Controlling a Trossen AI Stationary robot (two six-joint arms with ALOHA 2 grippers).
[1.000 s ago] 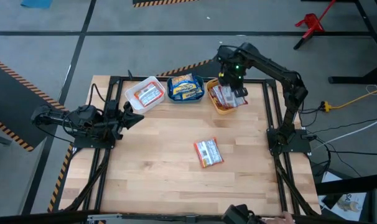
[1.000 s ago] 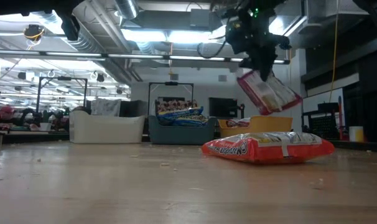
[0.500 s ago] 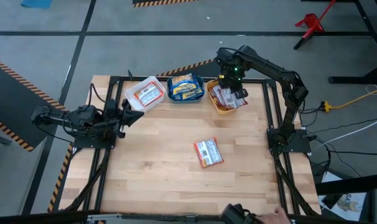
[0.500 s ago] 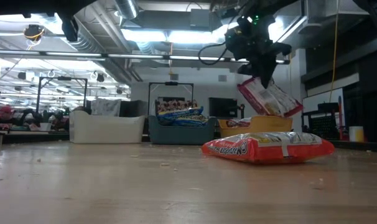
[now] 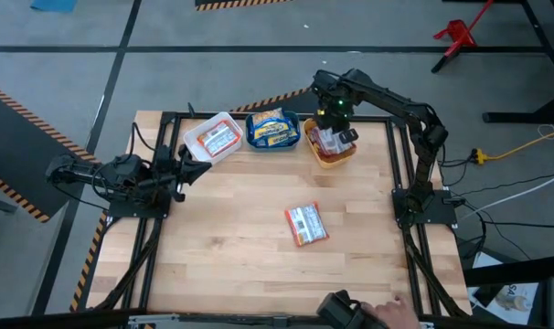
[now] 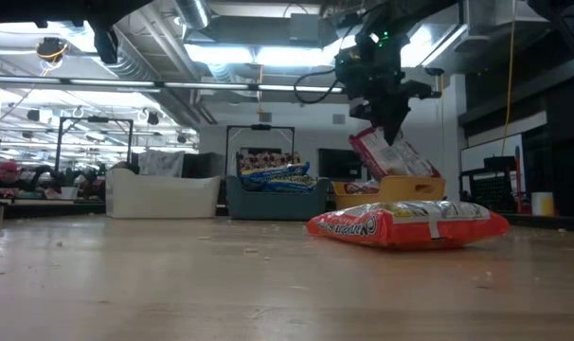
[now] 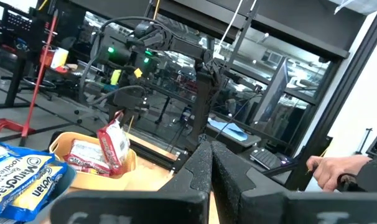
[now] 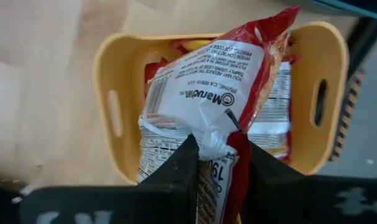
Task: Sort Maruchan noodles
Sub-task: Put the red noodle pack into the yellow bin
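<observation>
My right gripper [image 5: 335, 128] is shut on a red-and-white Maruchan packet [image 8: 213, 99] over the orange bin [image 5: 330, 146] at the table's far right; the bin holds more red packets [image 8: 272, 124]. The held packet also shows in the low view [image 6: 391, 156] and the left wrist view [image 7: 114, 146]. Another red packet [image 5: 306, 224] lies flat on the table's middle. The teal bin [image 5: 272, 130] holds blue packets, the white bin [image 5: 213, 139] orange ones. My left gripper [image 7: 210, 162] is shut and empty at the table's left side. My right gripper pinches the packet's crimped end seam [image 8: 214, 144] between its two fingers, coming from above and pointing down. The packet hangs below the fingers, tilted, its lower end [image 6: 405, 169] down inside the orange bin's rim.
The three bins stand in a row along the far edge. Bare wood lies around the loose packet. A person's hand [image 5: 387, 315] shows at the near edge and also in the left wrist view [image 7: 335, 171].
My right gripper has gone down and a little toward the table's left, staying shut, carrying the packet from above the orange bin until its lower end is inside the bin. The packet has swung nearer upright.
</observation>
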